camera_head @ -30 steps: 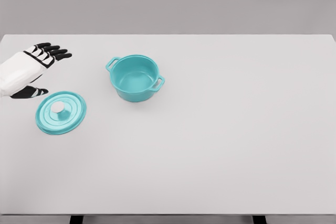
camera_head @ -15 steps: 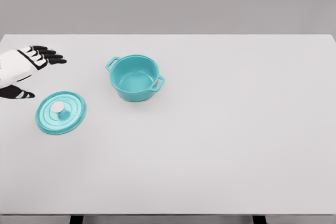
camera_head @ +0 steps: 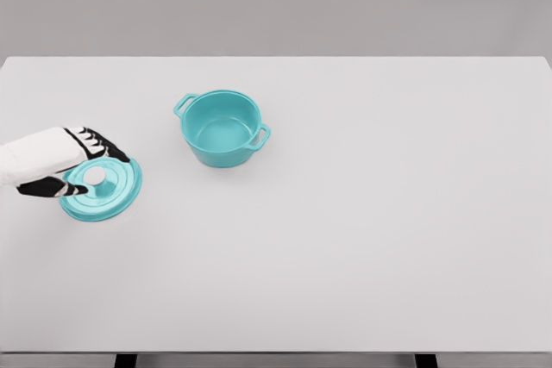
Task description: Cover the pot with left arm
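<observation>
- lid (camera_head: 103,189): teal, round, raised concentric rings, lying flat and knob-up on the tabletop (camera_head: 362,239) at the left side, well short of the pot
- knob (camera_head: 94,177): pale grey-white, in the middle of the lid, left robot hand closing in around it
- left robot hand (camera_head: 76,167): white back with black fingers, arm comes in from the left edge; hand sits over the lid's upper-left rim
- fingers (camera_head: 102,144): curled down past the far side of the knob, thumb (camera_head: 53,187) on the near-left side; digits are partly apart, straddling the knob; cannot tell whether they actually touch it, nothing lifted
- pot (camera_head: 222,127): teal, same colour as lid, upright, uncovered, to the right of the lid and further back, apart from it with bare tabletop between
- pot handles: two small loop handles, one at upper left (camera_head: 184,104), one at lower right (camera_head: 260,136)
- pot inside: nothing in it, smooth teal floor visible
- tabletop: plain light grey-white, matte, spans nearly the whole width; soft shadows under pot and lid; front edge near the bottom of the view, two dark legs or supports (camera_head: 126,360) peeking out below it
- room: flat grey wall (camera_head: 276,2) behind the tabletop's far edge, no detail on it
- right arm: not in the head view
</observation>
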Robot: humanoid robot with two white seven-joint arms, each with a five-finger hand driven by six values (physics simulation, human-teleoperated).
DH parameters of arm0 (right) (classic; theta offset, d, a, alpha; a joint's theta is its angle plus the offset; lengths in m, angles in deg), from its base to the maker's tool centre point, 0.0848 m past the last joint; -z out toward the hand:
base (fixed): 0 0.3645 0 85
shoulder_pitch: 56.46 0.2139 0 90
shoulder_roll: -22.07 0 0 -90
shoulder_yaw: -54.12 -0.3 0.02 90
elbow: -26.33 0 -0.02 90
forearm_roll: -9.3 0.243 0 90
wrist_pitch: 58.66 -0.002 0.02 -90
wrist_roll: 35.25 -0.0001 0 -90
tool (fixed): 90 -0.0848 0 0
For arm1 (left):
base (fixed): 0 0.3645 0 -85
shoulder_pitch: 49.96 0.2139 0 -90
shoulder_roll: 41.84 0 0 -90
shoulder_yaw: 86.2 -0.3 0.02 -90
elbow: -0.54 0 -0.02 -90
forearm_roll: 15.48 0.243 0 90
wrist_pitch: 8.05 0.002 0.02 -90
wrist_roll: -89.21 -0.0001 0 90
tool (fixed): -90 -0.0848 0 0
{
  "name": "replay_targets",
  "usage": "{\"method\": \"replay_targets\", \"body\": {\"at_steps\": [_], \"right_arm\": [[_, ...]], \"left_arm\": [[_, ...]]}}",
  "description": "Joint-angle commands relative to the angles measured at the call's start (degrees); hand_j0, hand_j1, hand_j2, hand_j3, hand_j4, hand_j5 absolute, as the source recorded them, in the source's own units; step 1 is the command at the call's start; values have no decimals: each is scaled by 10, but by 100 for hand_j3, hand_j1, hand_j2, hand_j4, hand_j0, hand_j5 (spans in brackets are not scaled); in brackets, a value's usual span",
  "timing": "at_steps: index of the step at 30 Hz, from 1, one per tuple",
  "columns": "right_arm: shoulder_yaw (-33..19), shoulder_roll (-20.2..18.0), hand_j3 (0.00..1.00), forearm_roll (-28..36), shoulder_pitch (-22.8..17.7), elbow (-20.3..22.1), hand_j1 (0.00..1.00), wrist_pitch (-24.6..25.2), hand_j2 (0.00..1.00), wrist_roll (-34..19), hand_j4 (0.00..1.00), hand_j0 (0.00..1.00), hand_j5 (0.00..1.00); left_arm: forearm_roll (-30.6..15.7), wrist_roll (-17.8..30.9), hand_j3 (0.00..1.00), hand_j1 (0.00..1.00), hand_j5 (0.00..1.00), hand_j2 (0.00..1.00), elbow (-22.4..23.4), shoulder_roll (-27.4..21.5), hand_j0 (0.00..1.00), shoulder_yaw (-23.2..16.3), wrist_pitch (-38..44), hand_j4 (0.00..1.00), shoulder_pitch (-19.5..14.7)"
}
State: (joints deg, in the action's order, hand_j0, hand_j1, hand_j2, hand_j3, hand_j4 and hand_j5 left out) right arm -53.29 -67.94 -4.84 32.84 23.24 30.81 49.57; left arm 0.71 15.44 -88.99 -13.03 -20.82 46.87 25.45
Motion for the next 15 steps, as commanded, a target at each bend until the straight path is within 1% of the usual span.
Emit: {"method": "replay_targets", "body": {"at_steps": [1,3,5,6,15], "right_arm": [[0,0,100,0,0,-1,100,0,100,0,100,100,100],[0,0,100,0,0,0,100,0,100,0,100,100,100],[0,0,100,0,0,0,100,0,100,0,100,100,100],[0,0,100,0,0,0,100,0,100,0,100,100,100],[0,0,100,0,0,-1,100,0,100,0,100,100,100]], "left_arm": [[-4,-1,76,76,76,76,8,1,76,-13,1,76,0],[-5,-1,75,75,75,75,18,2,75,-19,1,75,0],[-4,-1,72,72,72,72,30,6,72,-21,1,72,-1],[-3,-1,72,72,72,72,33,14,72,-21,1,72,-1],[3,-1,73,73,73,73,66,27,73,-21,1,73,-13]]}}
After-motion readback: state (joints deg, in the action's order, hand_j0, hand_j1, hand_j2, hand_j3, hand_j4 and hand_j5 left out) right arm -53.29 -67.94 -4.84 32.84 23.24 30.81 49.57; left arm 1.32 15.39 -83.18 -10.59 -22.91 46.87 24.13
